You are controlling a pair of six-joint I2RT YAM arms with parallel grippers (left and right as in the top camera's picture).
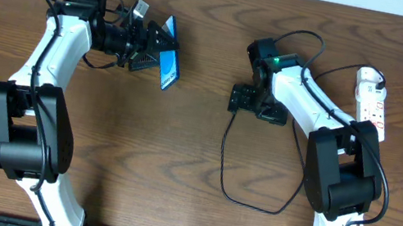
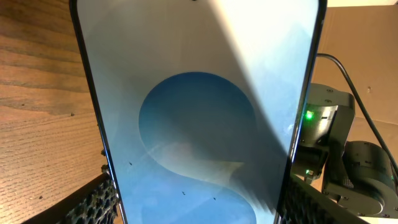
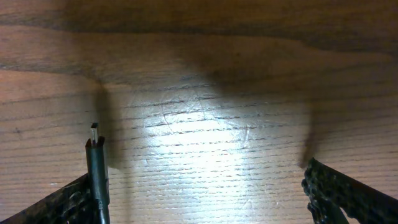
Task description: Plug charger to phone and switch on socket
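left fingers (image 2: pixel 93 202): clenched on the phone (image 1: pixel 169 67), one pad seen at each of its long edges in the wrist view

phone: held up off the counter (image 1: pixel 218 16), tipped up on edge, blue screen lit. It's found in the upper left-middle of the overhead view, and it pretty much fills the left wrist view

right fingers (image 3: pixel 348 199): released, spread wide with bare wood and a bright patch of light showing between them. Nothing is gripped

charger (image 3: pixel 96 168): the little plug tip is seen pointing away from the wrist camera, right beside the finger on the left side of that view. Whether it's actually touching that finger can't be told. From above, the thin black cable is seen running from the right fingers down the counter in a loose loop, then back up under the right forearm, toward the socket

charger vs phone: kept well apart, with open counter between the tip and the phone

socket (image 1: pixel 374 98): laid at the far right of the counter, just beside the right arm, its lower end partly covered by the arm. Red marks can be made out on it, and a black lead is seen at its top end. Switch position can't be read, too small
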